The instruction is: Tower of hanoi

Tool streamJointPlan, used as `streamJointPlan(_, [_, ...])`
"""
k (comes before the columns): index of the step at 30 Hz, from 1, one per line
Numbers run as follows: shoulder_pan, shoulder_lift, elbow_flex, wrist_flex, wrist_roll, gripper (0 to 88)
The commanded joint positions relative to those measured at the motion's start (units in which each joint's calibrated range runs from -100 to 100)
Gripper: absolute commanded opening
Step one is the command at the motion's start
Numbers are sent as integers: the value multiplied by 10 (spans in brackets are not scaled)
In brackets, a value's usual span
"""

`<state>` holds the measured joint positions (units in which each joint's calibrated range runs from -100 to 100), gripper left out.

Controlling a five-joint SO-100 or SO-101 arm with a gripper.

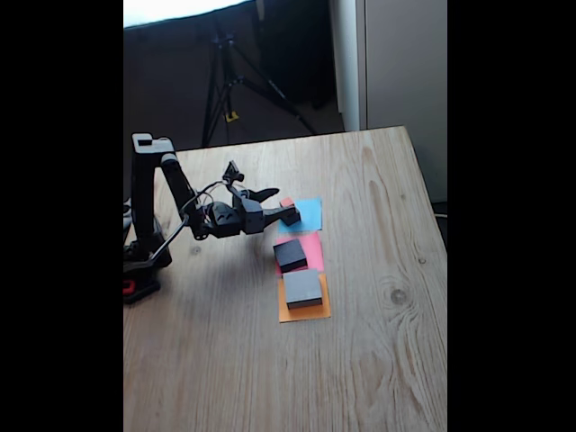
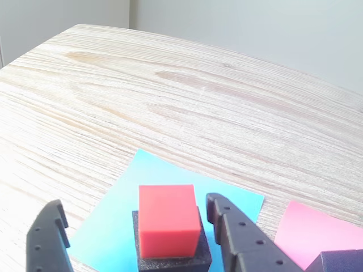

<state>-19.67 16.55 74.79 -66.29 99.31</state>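
Claw: the gripper (image 2: 136, 226) hangs low over the blue paper square (image 2: 108, 226), its 2 black fingers spread wide, 1 to either side of the red cube (image 2: 168, 221) in the wrist view. Neither finger touches the cube; a clear gap shows on the left, a narrow one on the right. It holds nothing.

Right finger: the ribbed finger (image 2: 232, 232) stands just beside the cube and the small black block (image 2: 170, 262) under it.

Left finger: the other finger (image 2: 48, 235) stands well off to the left, over the paper's edge.

Red cube: sits upright on top of the small black block, which rests on the blue paper square. In the fixed view the gripper (image 1: 286, 210) covers most of this stack and only a sliver of red (image 1: 285, 202) shows.

Middle block: a black block (image 1: 290, 256) lies on the pink paper square (image 1: 310, 245), just below the blue paper square (image 1: 309, 214) in the fixed view. Its corner (image 2: 340, 262) enters the wrist view at bottom right, on the pink paper (image 2: 309, 232).

Largest block: a dark grey block (image 1: 302, 288) rests on the orange paper square (image 1: 304, 311), nearest the camera.

Arm: the black arm (image 1: 148, 202) rises from its base at the left of the wooden table (image 1: 378, 360) and reaches right toward the 3 papers.

Backdrop: a tripod (image 1: 229, 85) stands on the floor beyond the table.
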Motion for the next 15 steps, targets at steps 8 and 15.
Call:
streamJointPlan(8, [-11, 12, -30, -16, 7, 200])
streamJointPlan(15, [-14, 27, -52, -16, 7, 189])
